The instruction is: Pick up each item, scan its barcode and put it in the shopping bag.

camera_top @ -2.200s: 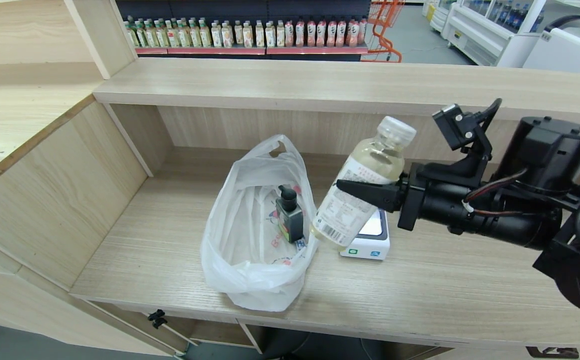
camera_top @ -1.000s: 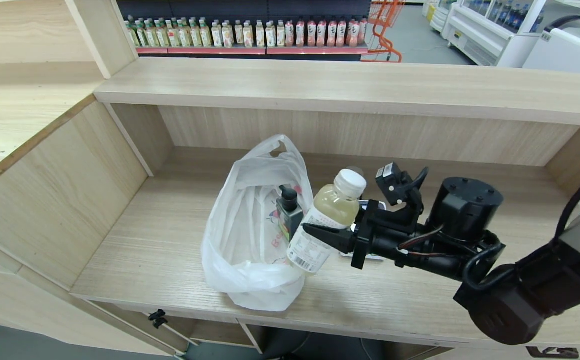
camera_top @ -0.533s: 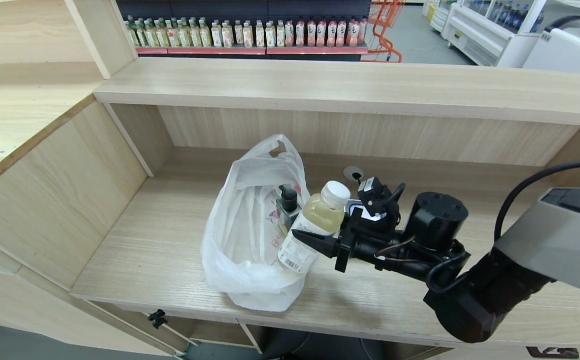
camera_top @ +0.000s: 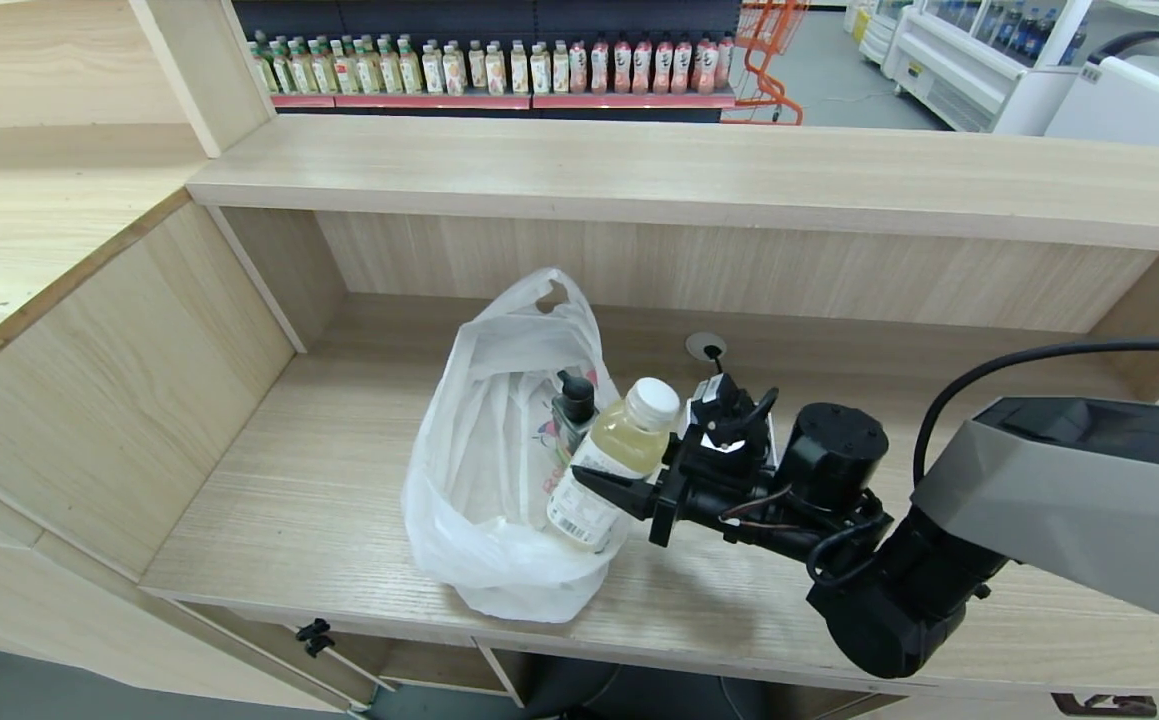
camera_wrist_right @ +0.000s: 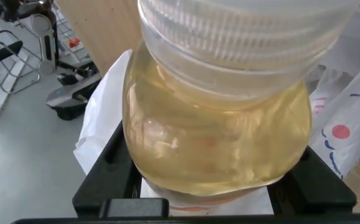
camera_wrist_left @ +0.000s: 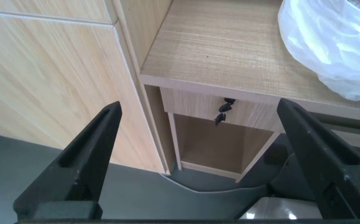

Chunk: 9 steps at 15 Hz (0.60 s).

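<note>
Lowered and swung to my left since the earlier frames, my right gripper [camera_top: 604, 480] has brought the drink bottle [camera_top: 611, 455] from high over the counter [camera_top: 339, 480] to the shopping bag's mouth. Nearest me, my left gripper [camera_wrist_left: 198, 155] hangs low by the counter's front edge, jaws wide and holding nothing. Farther in, the right gripper is clamped across the bottle's labelled body; the bottle leans with its white cap up and its base just inside the rim of the shopping bag [camera_top: 484, 480]. Nearly full of pale yellow liquid, it should feel fairly heavy, and its smooth label and thin plastic wall could slip or dent. Mid-body looks like the right hold to me, firm but not crushing. The bag is thin, limp film that will sag. Deeper inside stands a dark pump bottle [camera_top: 571, 412] that the bottle could knock.
</note>
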Tool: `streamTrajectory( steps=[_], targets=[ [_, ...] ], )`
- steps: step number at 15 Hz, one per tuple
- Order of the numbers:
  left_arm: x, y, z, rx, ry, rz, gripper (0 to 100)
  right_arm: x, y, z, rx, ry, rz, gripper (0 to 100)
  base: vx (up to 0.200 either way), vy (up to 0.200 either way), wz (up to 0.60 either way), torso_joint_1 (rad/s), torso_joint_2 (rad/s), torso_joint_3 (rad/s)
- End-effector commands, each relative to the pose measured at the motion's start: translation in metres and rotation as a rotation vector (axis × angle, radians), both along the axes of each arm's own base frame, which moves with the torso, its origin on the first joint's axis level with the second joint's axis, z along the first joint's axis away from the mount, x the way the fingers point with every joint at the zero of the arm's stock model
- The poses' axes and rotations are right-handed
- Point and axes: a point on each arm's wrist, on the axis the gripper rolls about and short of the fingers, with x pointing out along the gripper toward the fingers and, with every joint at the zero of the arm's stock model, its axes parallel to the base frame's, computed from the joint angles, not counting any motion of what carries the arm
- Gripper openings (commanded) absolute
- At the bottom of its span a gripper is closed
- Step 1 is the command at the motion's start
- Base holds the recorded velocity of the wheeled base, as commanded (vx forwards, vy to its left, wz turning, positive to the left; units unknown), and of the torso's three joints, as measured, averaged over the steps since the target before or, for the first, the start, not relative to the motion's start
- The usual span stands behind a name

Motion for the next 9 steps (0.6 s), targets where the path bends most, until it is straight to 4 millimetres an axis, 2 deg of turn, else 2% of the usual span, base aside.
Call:
streamTrajectory(
  steps=[1, 5, 6, 8, 9],
  targets=[
    [0.0, 0.0, 0.0, 0.0, 0.001, 0.002, 100, 0.002, 0.002, -0.014, -0.02, 0.027, 0.001, 0, 0.0, 0.0, 0.0, 0.0, 0.0, 0.0],
    [0.0, 0.0, 0.0, 0.0, 0.001, 0.0, 100, 0.004, 0.0, -0.016, -0.025, 0.024, -0.006, 0, 0.0, 0.0, 0.0, 0.0, 0.0, 0.0],
    [0.0, 0.0, 0.0, 0.0, 0.001, 0.0, 100, 0.005, 0.0, -0.016, -0.025, 0.024, -0.008, 100, 0.0, 0.0, 0.0, 0.0, 0.0, 0.0],
    [0.0, 0.0, 0.0, 0.0, 0.001, 0.0, 100, 0.004, 0.0, -0.01, -0.014, 0.015, -0.006, 100, 0.0, 0.0, 0.0, 0.0, 0.0, 0.0],
    [0.0, 0.0, 0.0, 0.0, 0.001, 0.0, 100, 0.001, 0.0, 0.008, 0.018, -0.013, 0.0, 100, 0.0, 0.0, 0.0, 0.0, 0.0, 0.0]
  ],
)
